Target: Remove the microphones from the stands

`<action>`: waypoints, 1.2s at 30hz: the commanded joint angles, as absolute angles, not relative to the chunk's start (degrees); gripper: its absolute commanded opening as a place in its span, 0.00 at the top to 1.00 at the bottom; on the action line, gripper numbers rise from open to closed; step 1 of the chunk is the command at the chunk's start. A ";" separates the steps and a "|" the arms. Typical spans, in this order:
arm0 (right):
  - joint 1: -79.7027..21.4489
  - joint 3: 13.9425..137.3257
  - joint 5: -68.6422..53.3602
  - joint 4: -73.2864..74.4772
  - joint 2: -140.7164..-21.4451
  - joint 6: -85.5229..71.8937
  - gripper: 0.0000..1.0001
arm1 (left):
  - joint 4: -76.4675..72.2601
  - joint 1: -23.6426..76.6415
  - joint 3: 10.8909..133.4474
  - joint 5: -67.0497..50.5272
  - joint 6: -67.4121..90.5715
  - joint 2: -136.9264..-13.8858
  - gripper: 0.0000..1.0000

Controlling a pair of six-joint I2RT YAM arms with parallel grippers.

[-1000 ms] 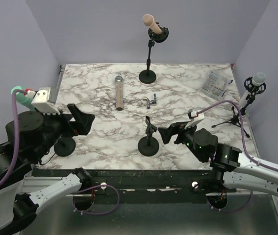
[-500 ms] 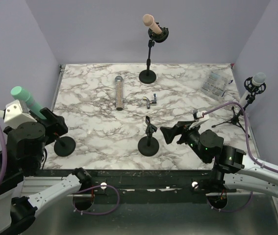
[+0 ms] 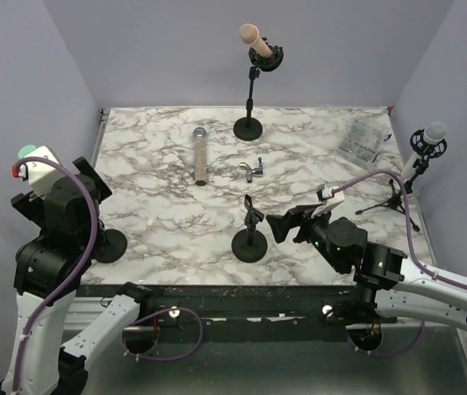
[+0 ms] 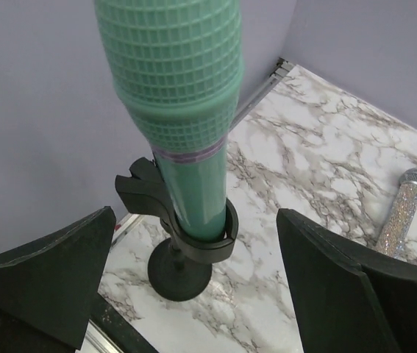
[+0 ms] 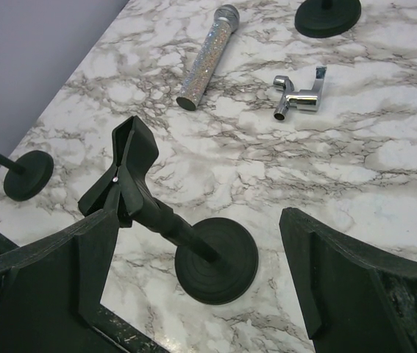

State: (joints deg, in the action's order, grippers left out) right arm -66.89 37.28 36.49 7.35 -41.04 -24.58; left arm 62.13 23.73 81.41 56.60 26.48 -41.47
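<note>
A: Against a second back, the left arm no longer lies stretched over the tabletop (image 3: 324, 132). It has pulled back to the left edge at about the same height, with the wrist now by the green microphone (image 4: 182, 110).

B: Noted. Half a second ago the microphone showed plainly from overhead, tilted beside the arm. Now the arm covers nearly all of it, and only a sliver of green head shows at the wrist.

A: The microphone itself is unmoved, seated in the clip of its stand (image 4: 180, 273) at the near left corner of the tabletop.

B: Left gripper (image 4: 195, 220)?

A: Nearly level, aimed at the microphone's shaft below the head. The fingers are spread wide, one on each side of the shaft, neither touching it.

B: Right arm?

A: Low, reaching forward from the near edge, much where it was a second ago. The right gripper (image 5: 199, 220) is spread too, holding nothing, and aimed at the empty stand (image 5: 160, 217) by the middle of the near edge.

B: What do the wrist views add?

A: The left wrist shows the clip ringing the green shaft below the grille head, which is hidden from overhead. The right wrist shows the empty stand's clip close up. Beyond it a glitter microphone (image 5: 208, 56) lies flat, with a chrome fitting (image 5: 300, 92) near it. Only the overhead view shows both arms whole.
</note>
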 commanded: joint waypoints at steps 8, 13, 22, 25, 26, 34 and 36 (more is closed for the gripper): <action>-66.92 38.06 36.64 7.56 -43.00 -25.03 0.00 | 46.43 12.63 74.67 48.96 21.89 -42.50 0.27; -66.94 37.80 37.12 7.60 -42.48 -24.91 0.00 | 44.50 10.85 72.14 49.07 21.82 -41.57 0.27; -66.95 38.55 36.74 8.30 -42.80 -24.99 0.00 | 41.02 7.18 69.32 43.61 19.60 -41.37 0.51; -66.95 39.15 37.06 8.79 -42.55 -24.80 0.00 | 42.01 7.14 70.66 41.07 19.60 -41.48 0.63; -66.92 39.28 37.16 8.79 -42.46 -24.66 0.00 | 42.56 7.08 71.24 39.64 19.47 -41.48 0.69; -66.97 40.24 37.45 8.70 -43.95 -24.35 0.00 | 49.38 7.12 78.03 22.14 20.50 -41.66 0.97; -66.89 40.50 37.16 8.55 -44.58 -24.47 0.00 | 49.98 7.12 79.35 17.31 19.78 -41.76 0.97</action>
